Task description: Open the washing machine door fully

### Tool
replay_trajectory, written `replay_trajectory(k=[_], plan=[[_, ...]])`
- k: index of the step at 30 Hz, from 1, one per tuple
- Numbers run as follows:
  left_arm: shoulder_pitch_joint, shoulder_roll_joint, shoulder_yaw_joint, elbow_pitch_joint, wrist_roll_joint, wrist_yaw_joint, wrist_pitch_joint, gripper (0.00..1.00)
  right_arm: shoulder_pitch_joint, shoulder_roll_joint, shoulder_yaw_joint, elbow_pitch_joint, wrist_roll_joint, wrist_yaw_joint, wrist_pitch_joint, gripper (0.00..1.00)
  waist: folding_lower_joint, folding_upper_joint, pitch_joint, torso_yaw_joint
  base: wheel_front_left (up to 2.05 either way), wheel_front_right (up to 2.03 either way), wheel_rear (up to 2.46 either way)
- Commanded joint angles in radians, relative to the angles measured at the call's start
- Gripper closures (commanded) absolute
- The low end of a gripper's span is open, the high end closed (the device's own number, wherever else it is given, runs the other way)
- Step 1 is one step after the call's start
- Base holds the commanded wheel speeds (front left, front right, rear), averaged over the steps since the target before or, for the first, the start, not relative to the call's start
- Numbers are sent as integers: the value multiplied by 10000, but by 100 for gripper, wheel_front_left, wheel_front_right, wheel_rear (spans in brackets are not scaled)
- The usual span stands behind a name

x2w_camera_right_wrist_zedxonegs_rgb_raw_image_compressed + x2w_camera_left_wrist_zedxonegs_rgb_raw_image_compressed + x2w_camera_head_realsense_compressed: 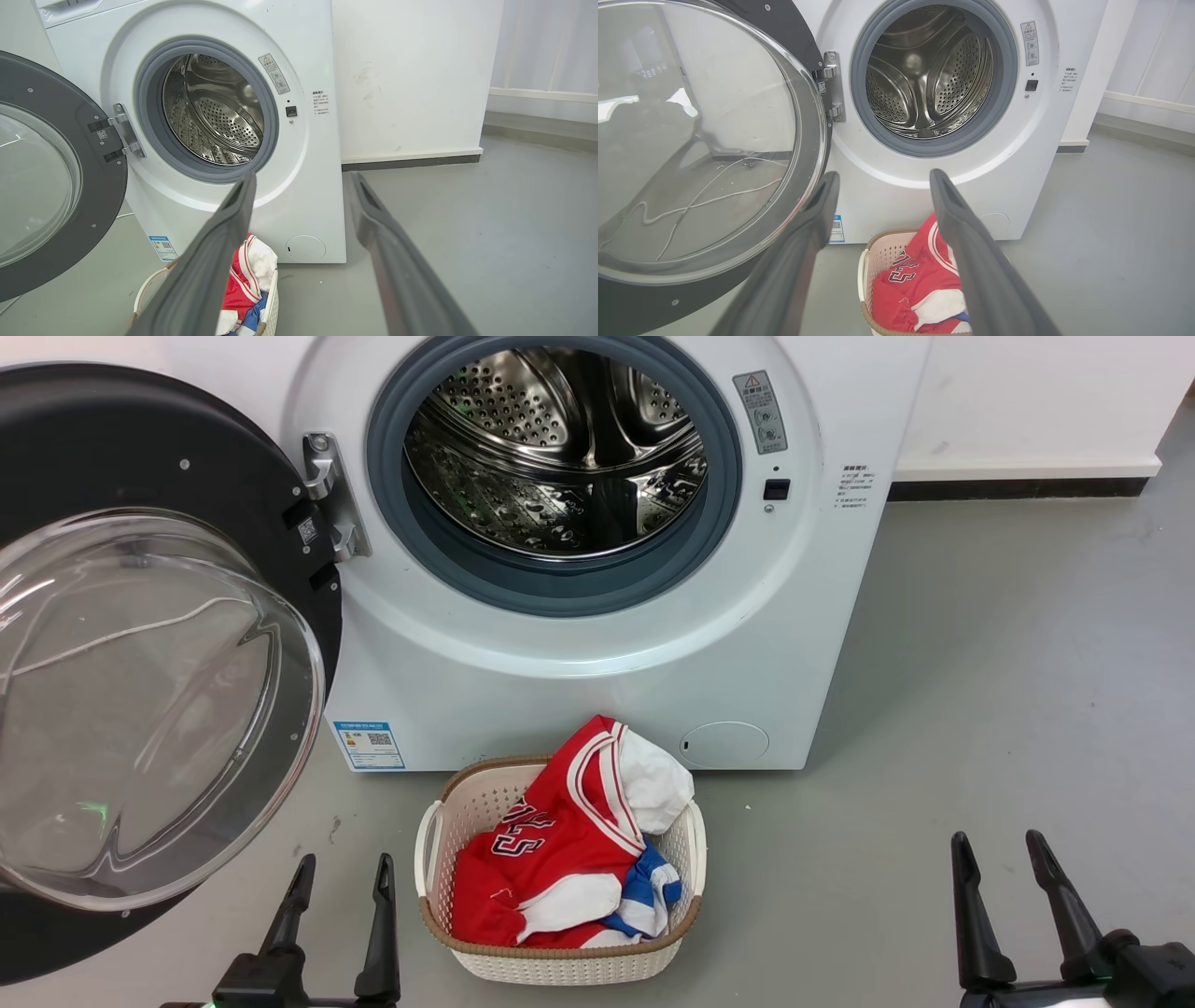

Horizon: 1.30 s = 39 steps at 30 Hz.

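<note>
Head view: washing machine door (140, 644) swung wide left, glass bowl outward.

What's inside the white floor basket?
A red jersey with white trim, a white cloth and a blue-and-white garment. The floor of the white perforated plastic basket and anything beneath them are covered.

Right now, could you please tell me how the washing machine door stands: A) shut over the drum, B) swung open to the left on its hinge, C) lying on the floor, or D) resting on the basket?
B: the washing machine door hangs open on its hinge at the left, leaving the steel drum uncovered.
</note>
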Motion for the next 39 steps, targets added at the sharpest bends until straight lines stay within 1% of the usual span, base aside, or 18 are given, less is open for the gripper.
replay_trajectory(k=[1,4,5,11,19,20,39], plan=[[92,-20,-5,12,-36,45,23,0,113,24,12,12,62,-2,-17,0,0,0,0,-2,0,0,0],[86,-20,-16,29,23,150,23,0,69,24,36,13,62,-2,-16,0,0,0,-3,-11,0,0,0],[0,-2,-17,37,7,138,0,100,2,0,23,0,2,0,0,100,0,0,-4,-10,0,0,0],[43,-10,-11,582,-104,125,34,100,111,-3,44,483,94,0,30,100,1,0,-3,-10,0,0,0],[-265,-10,127,749,-1796,20,465,100,-209,-106,73,698,1799,0,336,100,1,0,20,-1,0,0,0],[-359,-10,163,791,-2386,-18,604,100,-331,-138,79,784,2386,0,446,100,1,0,29,1,0,0,0],[-914,-11,388,1063,-5707,-227,1408,100,-976,-274,52,1249,5636,-1,1111,100,1,0,85,20,0,0,0]])
